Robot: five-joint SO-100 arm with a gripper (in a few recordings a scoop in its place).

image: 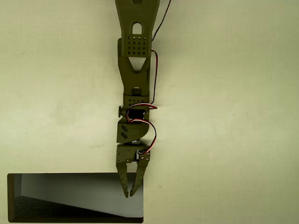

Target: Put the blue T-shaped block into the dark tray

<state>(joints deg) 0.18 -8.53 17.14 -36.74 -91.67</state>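
From the left of the overhead view, the dark tray [18, 196] lies along the desk's [233, 116] lower edge, its pale wall slanting down to a speckled floor. My hand [130, 192] hangs over the tray's right end, fingers nearly together, gripping nothing I can make out. I cannot see the blue T-shaped block anywhere, so I should lift clear and check before moving on.

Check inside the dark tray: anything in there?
Visible part of the dark tray holds just pale slanted wall and dark speckled floor; no block seen. The gripper hangs over its right end, fingertips nearly together, hiding a strip there. The tray's lower part is cut off by the picture's edge.
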